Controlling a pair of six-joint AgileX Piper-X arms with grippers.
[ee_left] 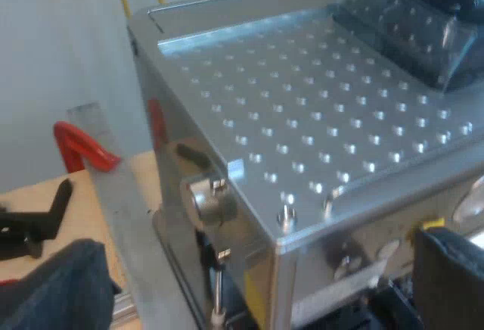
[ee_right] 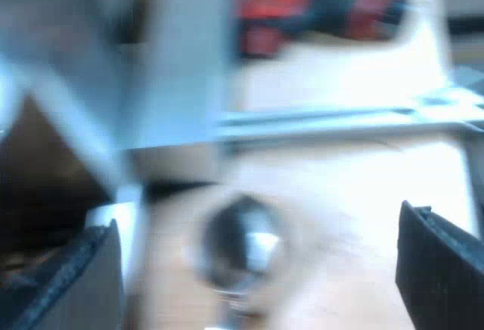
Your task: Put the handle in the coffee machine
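Bean hopper (ee_left: 404, 23) cut off at edge; round metal object (ee_right: 242, 243) blurred beyond telling

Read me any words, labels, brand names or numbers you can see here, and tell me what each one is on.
No text can be read.
On the espresso machine, front: a yellow patch, perhaps a label, too blurred to read.
In the right wrist view, a red and black thing: any marking is too blurred to read.
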